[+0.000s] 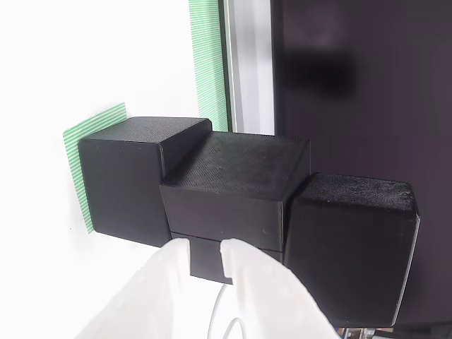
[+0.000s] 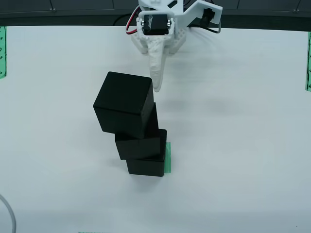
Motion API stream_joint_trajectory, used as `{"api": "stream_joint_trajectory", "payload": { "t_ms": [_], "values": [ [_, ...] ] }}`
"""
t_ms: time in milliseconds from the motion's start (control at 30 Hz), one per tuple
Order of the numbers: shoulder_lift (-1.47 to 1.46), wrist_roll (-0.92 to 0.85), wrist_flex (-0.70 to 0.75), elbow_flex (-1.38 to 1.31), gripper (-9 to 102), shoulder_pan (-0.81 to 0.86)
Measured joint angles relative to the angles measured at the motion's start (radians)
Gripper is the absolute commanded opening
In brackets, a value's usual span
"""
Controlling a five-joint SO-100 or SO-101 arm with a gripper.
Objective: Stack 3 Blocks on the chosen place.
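Three matte black blocks stand stacked, each twisted and shifted a little against the one below. In the overhead view the top block [image 2: 124, 104] overhangs to the left of the middle block [image 2: 141, 143] and the bottom block [image 2: 146, 167]. The bottom one rests on the chosen place [image 2: 168, 158], a green striped patch showing at its right side. The gripper's own camera sees the stack sideways: bottom block [image 1: 127, 180] on the patch [image 1: 88, 138], middle block [image 1: 233, 191], top block [image 1: 353, 247]. My white gripper [image 1: 201, 247] [image 2: 156, 86] hangs just behind the stack, slightly open and holding nothing.
A long green striped strip [image 1: 208, 63] and a glossy black panel [image 1: 367, 85] lie behind the stack in the gripper's view. Overhead, green strips mark the left edge [image 2: 2, 51] and right edge [image 2: 308, 60] of the white table. A cable [image 2: 7, 213] curls at the lower left.
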Motion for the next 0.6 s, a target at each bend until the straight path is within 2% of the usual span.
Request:
{"api": "stream_joint_trajectory", "payload": {
  "t_ms": [600],
  "values": [
    [0.0,0.003,0.0,0.0,2,0.057]
  ]
}}
